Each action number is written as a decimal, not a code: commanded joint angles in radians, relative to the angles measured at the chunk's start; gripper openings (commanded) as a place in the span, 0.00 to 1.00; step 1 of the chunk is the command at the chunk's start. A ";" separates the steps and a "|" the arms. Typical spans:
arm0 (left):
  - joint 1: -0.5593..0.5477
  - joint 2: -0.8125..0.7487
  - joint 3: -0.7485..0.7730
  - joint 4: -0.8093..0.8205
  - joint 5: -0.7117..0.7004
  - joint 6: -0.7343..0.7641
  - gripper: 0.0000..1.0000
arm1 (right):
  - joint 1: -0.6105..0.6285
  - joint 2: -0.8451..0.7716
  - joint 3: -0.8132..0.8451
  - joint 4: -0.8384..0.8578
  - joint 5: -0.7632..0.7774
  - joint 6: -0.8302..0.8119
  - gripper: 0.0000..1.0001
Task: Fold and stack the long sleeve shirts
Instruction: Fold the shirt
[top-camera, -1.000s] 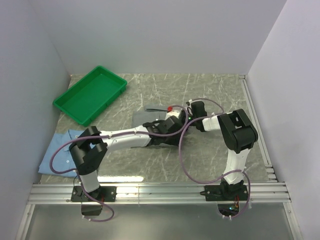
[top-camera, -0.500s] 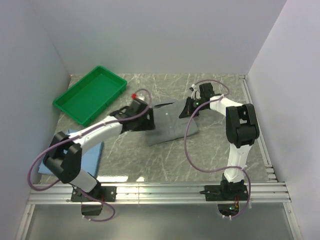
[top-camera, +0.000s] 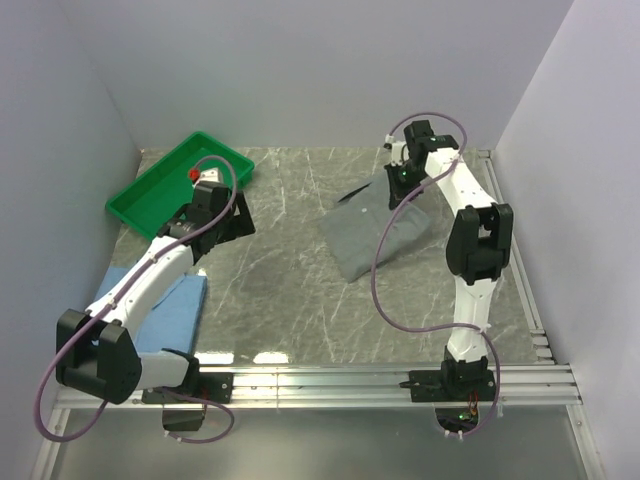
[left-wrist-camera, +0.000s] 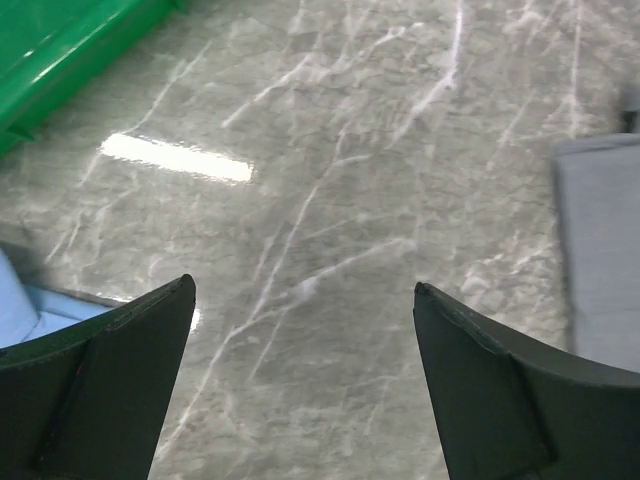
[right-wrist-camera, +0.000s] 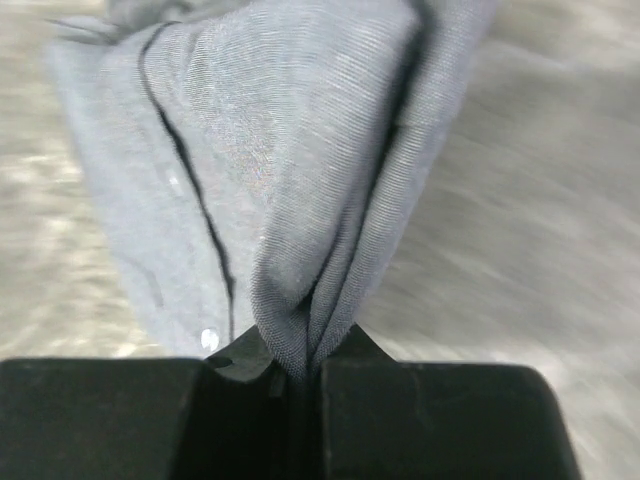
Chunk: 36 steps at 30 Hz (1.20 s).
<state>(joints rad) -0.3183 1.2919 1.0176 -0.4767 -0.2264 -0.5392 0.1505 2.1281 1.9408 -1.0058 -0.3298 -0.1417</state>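
The grey long sleeve shirt (top-camera: 375, 232) lies partly folded on the marble table right of centre, its far corner lifted. My right gripper (top-camera: 400, 178) is shut on that corner. In the right wrist view a bunched fold of the grey shirt (right-wrist-camera: 280, 180) is pinched in the right gripper (right-wrist-camera: 300, 368). The light blue shirt (top-camera: 160, 305) lies folded at the near left edge. My left gripper (top-camera: 222, 212) hangs open beside the tray, over bare table. In the left wrist view the left gripper (left-wrist-camera: 304, 285) holds nothing, with the blue shirt (left-wrist-camera: 30, 305) at lower left and the grey shirt (left-wrist-camera: 600, 250) at right.
A green plastic tray (top-camera: 180, 188) stands at the back left, its corner (left-wrist-camera: 60, 50) showing in the left wrist view. White walls close the table on the left, back and right. A metal rail (top-camera: 320, 385) runs along the near edge.
My left gripper has let go of the grey shirt, opened, and swung left toward the tray. My right gripper has pulled the grey shirt toward the far right, still shut on it.
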 joint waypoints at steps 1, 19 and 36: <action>-0.002 -0.040 -0.019 0.023 -0.076 0.035 0.96 | -0.029 -0.066 0.063 -0.114 0.299 -0.036 0.00; 0.002 -0.049 -0.033 0.036 -0.093 0.018 0.94 | 0.064 -0.225 -0.140 0.332 1.551 -0.263 0.00; 0.015 -0.080 -0.037 0.046 -0.082 0.015 0.94 | 0.395 0.256 -0.166 0.026 1.565 0.151 0.00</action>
<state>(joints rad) -0.3122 1.2427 0.9855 -0.4679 -0.3046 -0.5327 0.5007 2.4451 1.7508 -0.9585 1.2045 -0.0498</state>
